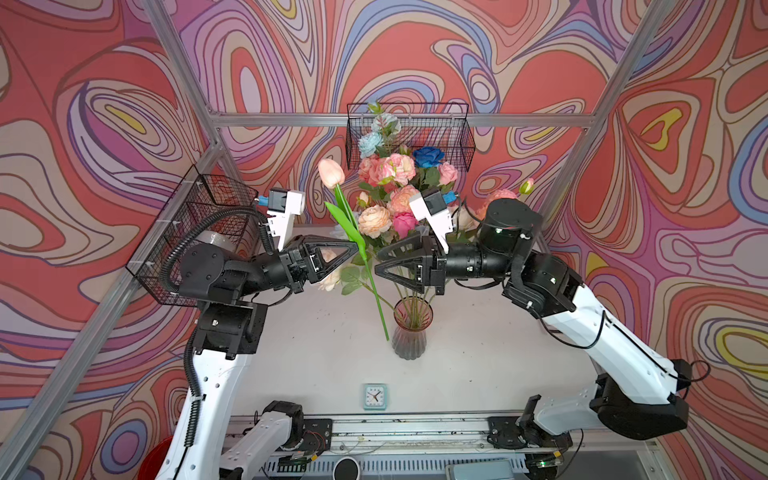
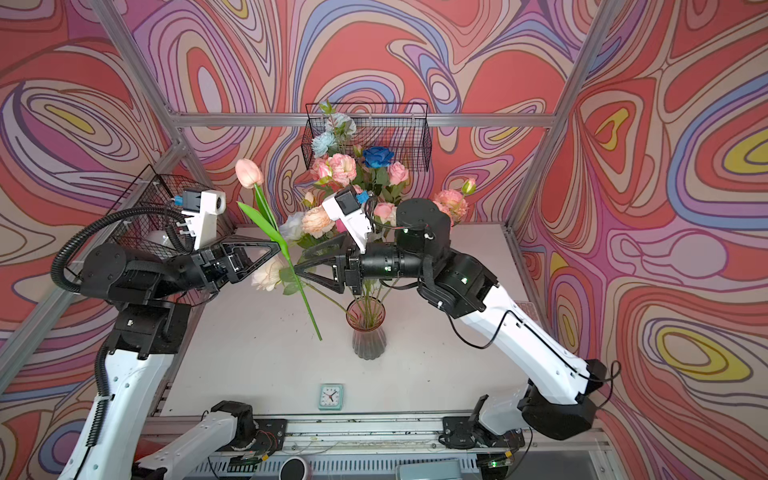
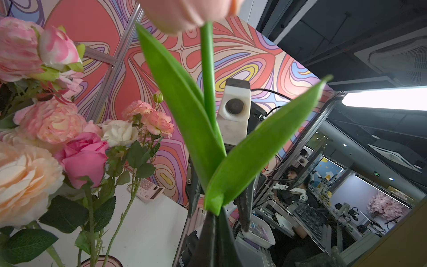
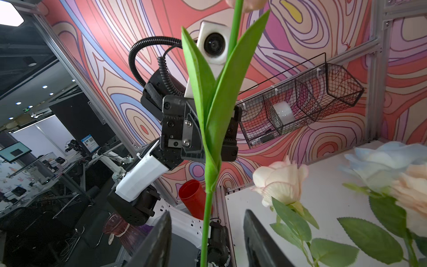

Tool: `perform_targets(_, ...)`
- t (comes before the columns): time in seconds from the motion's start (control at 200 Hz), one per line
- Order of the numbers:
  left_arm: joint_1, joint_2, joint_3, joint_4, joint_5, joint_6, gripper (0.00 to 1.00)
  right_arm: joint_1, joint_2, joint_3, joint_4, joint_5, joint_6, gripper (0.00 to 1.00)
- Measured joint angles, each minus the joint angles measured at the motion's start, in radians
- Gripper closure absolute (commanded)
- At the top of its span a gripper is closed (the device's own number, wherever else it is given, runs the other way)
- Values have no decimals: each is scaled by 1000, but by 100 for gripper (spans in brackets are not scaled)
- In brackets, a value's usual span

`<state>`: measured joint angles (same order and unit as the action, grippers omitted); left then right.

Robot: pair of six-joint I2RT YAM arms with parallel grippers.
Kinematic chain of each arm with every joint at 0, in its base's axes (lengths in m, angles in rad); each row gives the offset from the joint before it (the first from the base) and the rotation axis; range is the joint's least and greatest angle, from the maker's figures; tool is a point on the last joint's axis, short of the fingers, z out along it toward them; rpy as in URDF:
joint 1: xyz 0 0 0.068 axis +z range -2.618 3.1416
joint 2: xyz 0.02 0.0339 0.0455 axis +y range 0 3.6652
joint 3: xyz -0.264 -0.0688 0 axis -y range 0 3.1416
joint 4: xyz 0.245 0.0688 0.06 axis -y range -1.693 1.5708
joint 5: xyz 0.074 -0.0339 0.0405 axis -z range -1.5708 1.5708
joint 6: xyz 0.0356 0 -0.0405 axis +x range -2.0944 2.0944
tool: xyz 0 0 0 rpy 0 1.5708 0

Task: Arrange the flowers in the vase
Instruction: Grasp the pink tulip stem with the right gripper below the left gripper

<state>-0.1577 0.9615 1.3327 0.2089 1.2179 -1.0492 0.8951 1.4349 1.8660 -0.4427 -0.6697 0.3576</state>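
Note:
A pink tulip on a long green stem hangs tilted above the table, left of the vase. My left gripper is shut on the stem at the base of the tulip's leaves. My right gripper faces it, open. The tulip's stem runs just ahead of its fingertips and touches neither. The ribbed glass vase holds several flowers: pink, peach, white, pale blue and one deep blue.
A wire basket hangs on the back wall behind the bouquet. Another wire basket sits behind my left arm. A small clock lies near the table's front edge. A pink calculator lies at the table's right side.

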Motion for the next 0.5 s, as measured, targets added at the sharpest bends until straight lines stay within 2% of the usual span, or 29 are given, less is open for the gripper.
perform_targets(0.34, -13, 24, 0, 27, 13, -3, 100, 7, 64, 63, -34, -36, 1, 70)
perform_targets(0.421, -14, 24, 0, 30, 13, -3, 100, 13, 71, 66, -41, -39, 3, 79)
perform_targets(0.501, -14, 24, 0, 32, 13, -4, 100, 19, 73, 66, -45, -39, -5, 93)
